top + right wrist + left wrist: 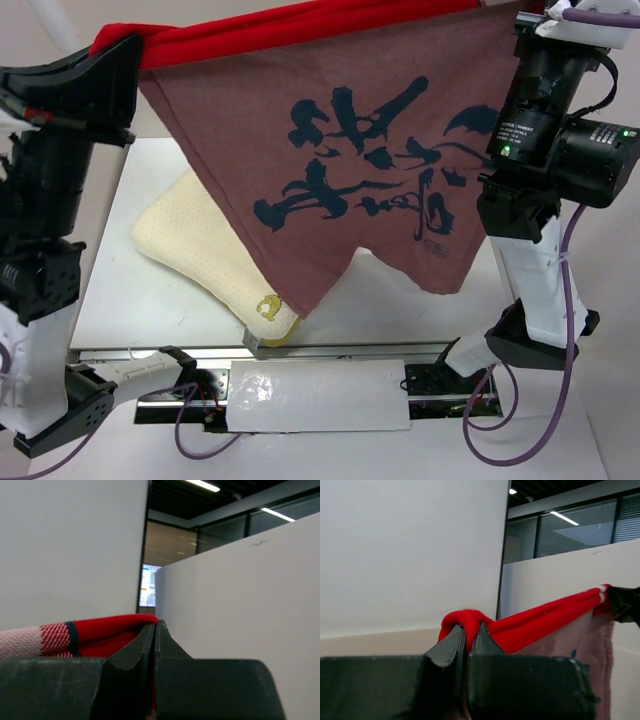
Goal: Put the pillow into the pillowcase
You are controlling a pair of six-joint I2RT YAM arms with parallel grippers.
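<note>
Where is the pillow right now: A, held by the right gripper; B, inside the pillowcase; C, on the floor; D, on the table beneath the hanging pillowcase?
D: the pillow lies on the table while the pillowcase hangs over it, pinched by the left gripper and right gripper.

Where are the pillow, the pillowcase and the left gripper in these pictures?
pillow (192,242): top view, middle of its uncovered cream part.
pillowcase (380,170): top view, faded side, among the dark brush marks.
left gripper (471,630): left wrist view, between the fingertips, shut on the red edge.
</note>
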